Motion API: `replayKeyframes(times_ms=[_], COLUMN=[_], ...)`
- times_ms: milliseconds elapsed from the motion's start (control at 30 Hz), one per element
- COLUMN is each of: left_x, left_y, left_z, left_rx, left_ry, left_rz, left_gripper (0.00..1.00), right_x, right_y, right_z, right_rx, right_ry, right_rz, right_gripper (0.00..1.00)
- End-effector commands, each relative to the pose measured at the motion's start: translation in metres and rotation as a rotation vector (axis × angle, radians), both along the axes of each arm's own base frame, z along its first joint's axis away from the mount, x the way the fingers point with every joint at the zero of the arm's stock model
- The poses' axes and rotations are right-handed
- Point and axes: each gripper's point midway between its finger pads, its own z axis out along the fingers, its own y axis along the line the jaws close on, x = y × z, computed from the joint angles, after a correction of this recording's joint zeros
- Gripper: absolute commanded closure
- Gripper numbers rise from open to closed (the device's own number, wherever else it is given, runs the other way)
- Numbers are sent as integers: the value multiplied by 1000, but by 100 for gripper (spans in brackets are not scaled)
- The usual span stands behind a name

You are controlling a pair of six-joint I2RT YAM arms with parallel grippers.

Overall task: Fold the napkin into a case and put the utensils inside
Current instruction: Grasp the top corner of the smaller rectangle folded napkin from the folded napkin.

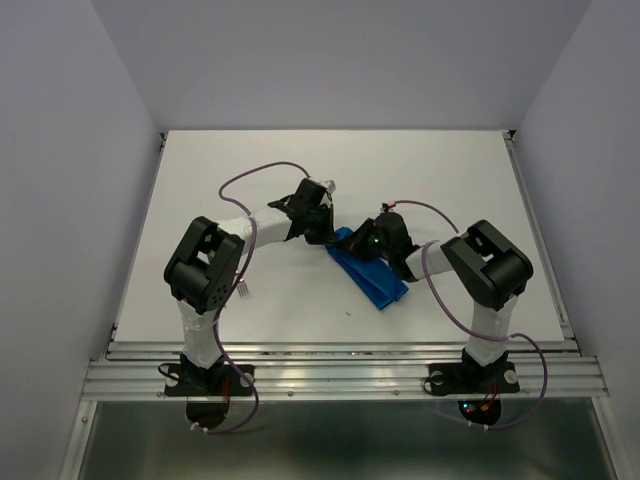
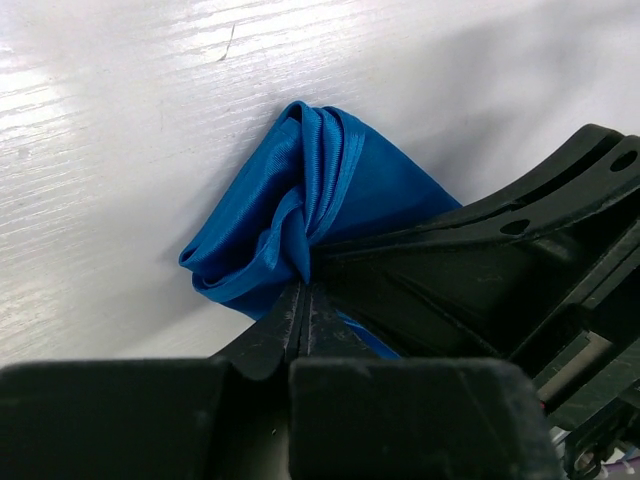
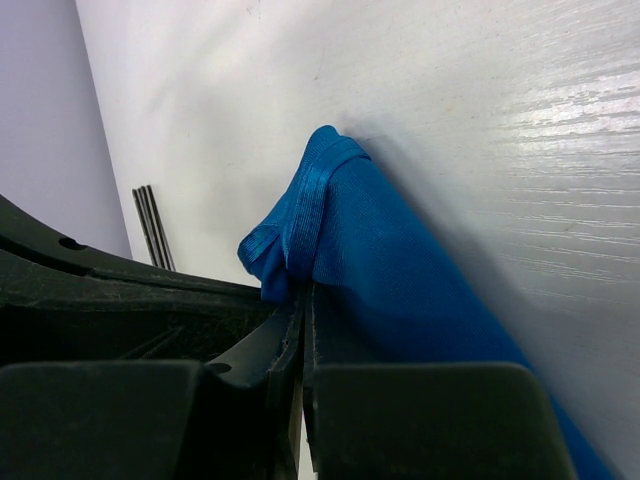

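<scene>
The bright blue napkin (image 1: 375,278) lies folded into a narrow strip at mid-table, running diagonally toward the near right. Both grippers meet at its far left end. My left gripper (image 1: 328,238) is shut on a bunched corner of the napkin (image 2: 310,190), with cloth pinched at its fingertips (image 2: 300,300). My right gripper (image 1: 360,248) is shut on the neighbouring hemmed edge of the napkin (image 3: 400,270), which rises off the table. The tined end of a fork (image 1: 243,290) shows beside the left arm's elbow, and thin prongs (image 3: 152,228) appear in the right wrist view. The knife is hidden.
The white table (image 1: 450,170) is walled by grey panels at the back and sides. An aluminium rail (image 1: 340,375) runs along the near edge by the arm bases. Purple cables (image 1: 255,175) loop above both arms.
</scene>
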Motion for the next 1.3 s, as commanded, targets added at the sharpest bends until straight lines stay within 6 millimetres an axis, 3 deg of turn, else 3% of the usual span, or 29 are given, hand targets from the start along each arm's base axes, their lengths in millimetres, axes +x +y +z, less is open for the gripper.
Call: replayKeyframes(times_ms=[0, 500, 833, 1000, 1267], left_x=[9, -1, -5, -1, 4], left_y=[-12, -31, -31, -25, -22], left_z=[16, 24, 22, 17, 17], left_rx=[-29, -134, -162, -152, -149], left_ry=[-38, 2, 29, 43, 44], left_rz=[-30, -88, -90, -69, -55], left_gripper=[100, 100, 100, 100, 100], right_x=[8, 14, 19, 17, 11], right_y=[11, 18, 25, 20, 7], right_z=[13, 14, 40, 53, 59], right_rx=[30, 44, 75, 66, 47], right_ry=[-46, -42, -90, -117, -126], right_rz=[13, 23, 47, 34, -6], right_gripper=[97, 97, 97, 96, 95])
